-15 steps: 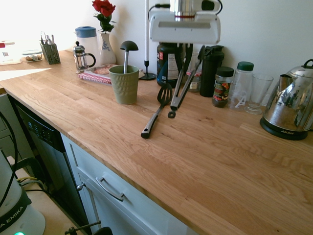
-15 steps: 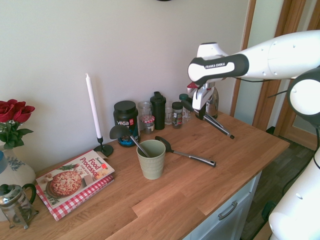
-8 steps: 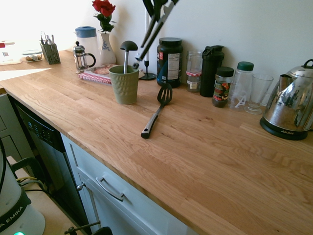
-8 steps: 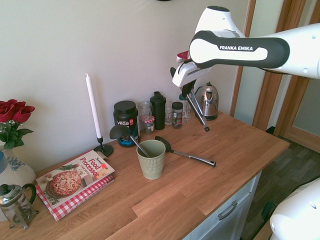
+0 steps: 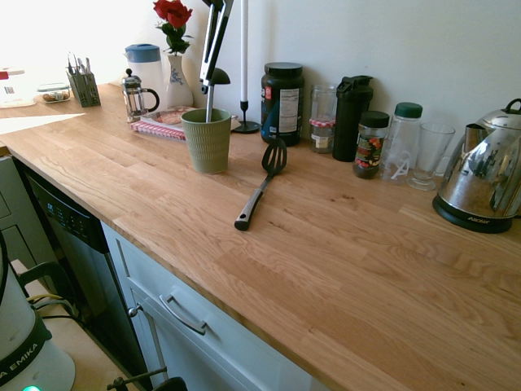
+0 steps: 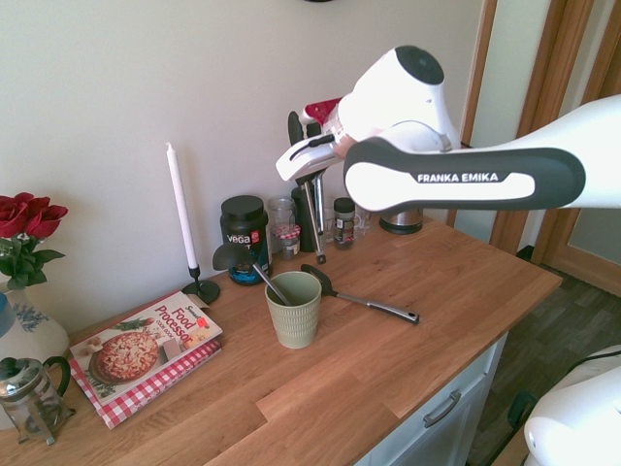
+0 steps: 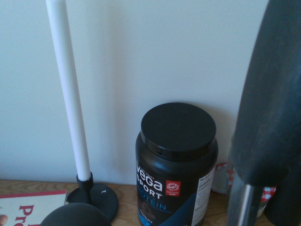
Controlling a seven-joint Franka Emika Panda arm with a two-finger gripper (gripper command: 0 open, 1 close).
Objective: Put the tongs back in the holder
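Observation:
The tongs [image 6: 313, 212] hang almost upright in the air, grey arms running down and a black tip sticking up. My gripper [image 6: 310, 163] is shut on them near their upper part. In the first exterior view the tongs [image 5: 213, 45] come down from the top edge and end just above the rim of the olive-green ribbed holder [image 5: 207, 140], beside a black ladle [image 5: 215, 77] that stands in it. Seen from the other side, the holder [image 6: 294, 309] is below and slightly left of the tongs' lower end. The tongs [image 7: 265, 113] fill the wrist view's right side as a big dark shape.
A black slotted spatula [image 5: 259, 184] lies on the wooden counter right of the holder. Behind stand a white candle [image 6: 180, 209], a black protein jar [image 6: 245, 228], bottles, jars and a kettle [image 5: 482, 175]. A cookbook [image 6: 146, 349], French press [image 5: 137, 95] and rose vase [image 5: 176, 61] are nearby.
The arm has lifted the tongs and carried them from above the spatula over to the holder. They have swung from a slant to almost upright.

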